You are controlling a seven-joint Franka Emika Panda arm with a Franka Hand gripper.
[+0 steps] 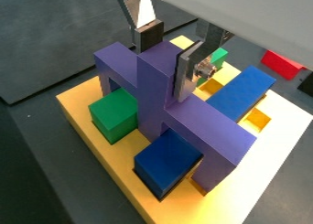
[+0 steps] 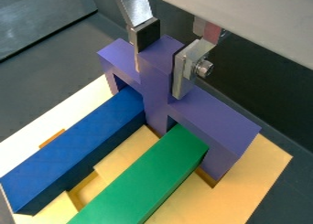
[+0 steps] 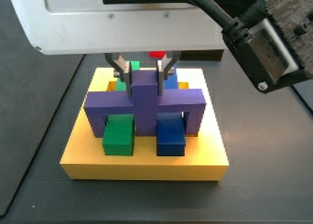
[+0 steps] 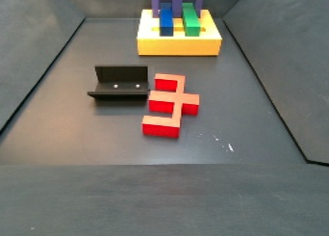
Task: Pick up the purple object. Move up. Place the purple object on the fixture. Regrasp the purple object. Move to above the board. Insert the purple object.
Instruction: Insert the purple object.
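The purple object sits low on the yellow board, its legs straddling the green bar and the blue bar. My gripper stands directly over it, one finger on each side of the raised middle ridge. One silver plate lies flat against the ridge and the dark pad meets its far edge, so the jaws look shut on it. The black fixture stands bare on the floor, well away from the board.
A red notched piece lies on the dark floor beside the fixture. Dark walls enclose the floor on both sides in a side view. The board stands at the far end of the floor.
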